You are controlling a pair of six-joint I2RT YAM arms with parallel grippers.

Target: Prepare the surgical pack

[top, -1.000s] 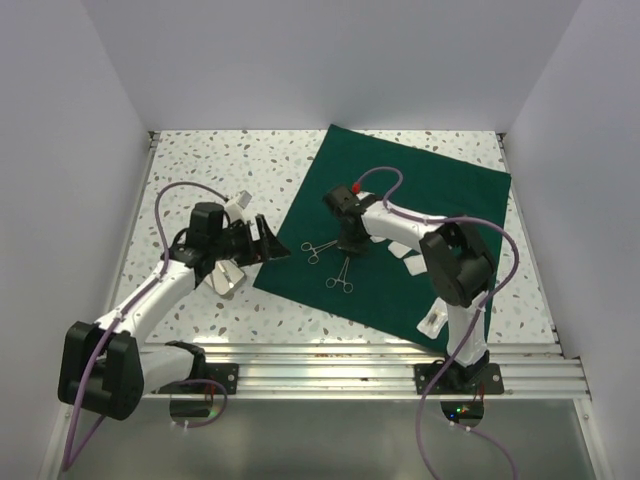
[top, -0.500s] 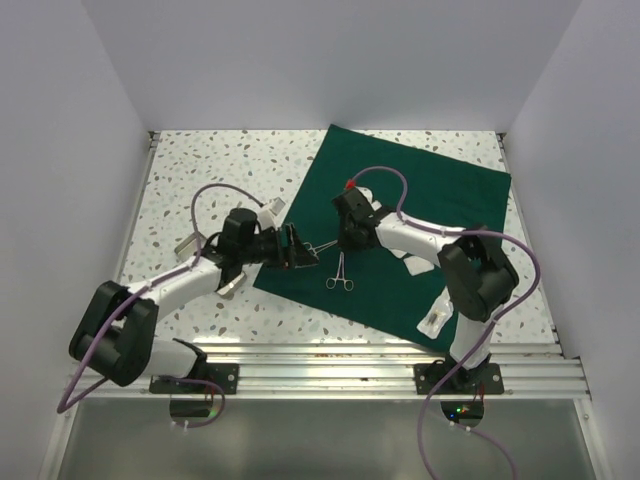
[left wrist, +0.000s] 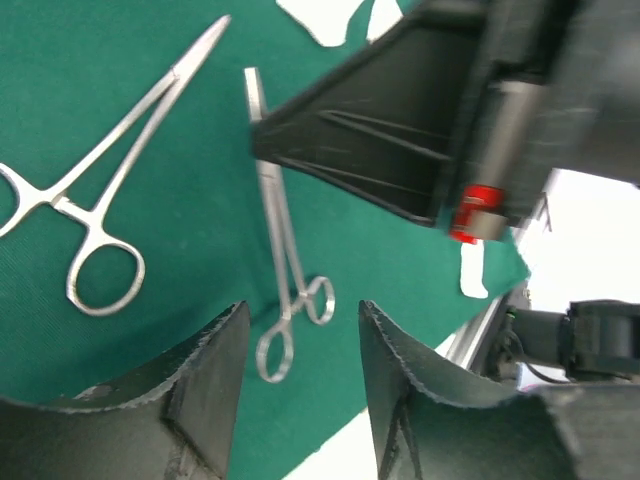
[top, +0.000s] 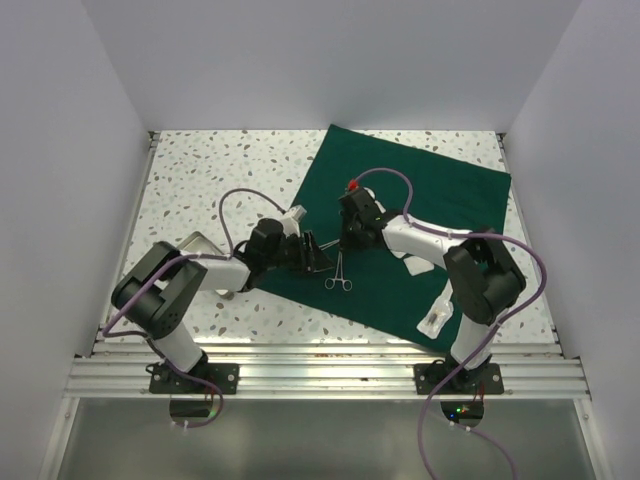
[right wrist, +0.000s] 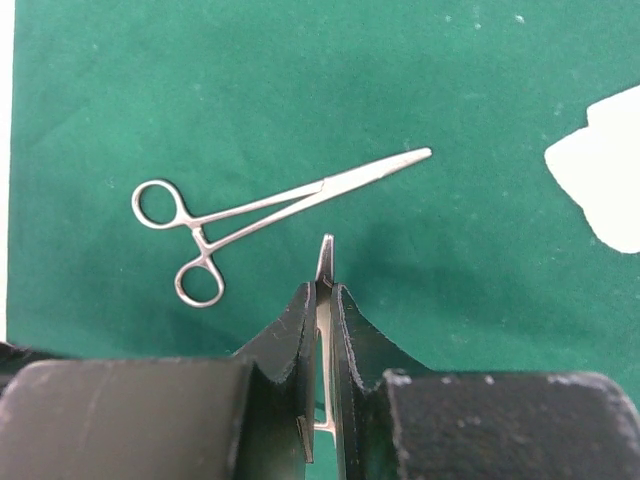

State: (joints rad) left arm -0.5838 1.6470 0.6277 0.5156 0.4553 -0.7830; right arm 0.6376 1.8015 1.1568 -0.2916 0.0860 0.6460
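My right fingers (right wrist: 288,345) pinch shut on the forceps (right wrist: 325,255) tip, raised off the green drape (top: 430,190). My left fingers (left wrist: 205,390), half open, stand either side of its ring handles. A second forceps (right wrist: 262,204) lies alongside, with a gauze pad (right wrist: 602,185) beyond.

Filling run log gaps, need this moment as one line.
right tool: shut on clamp | left tool: open, flanking its handle rings | second clamp: flat on green cloth

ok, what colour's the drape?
The drape is dark green; shows best in the right wrist view.
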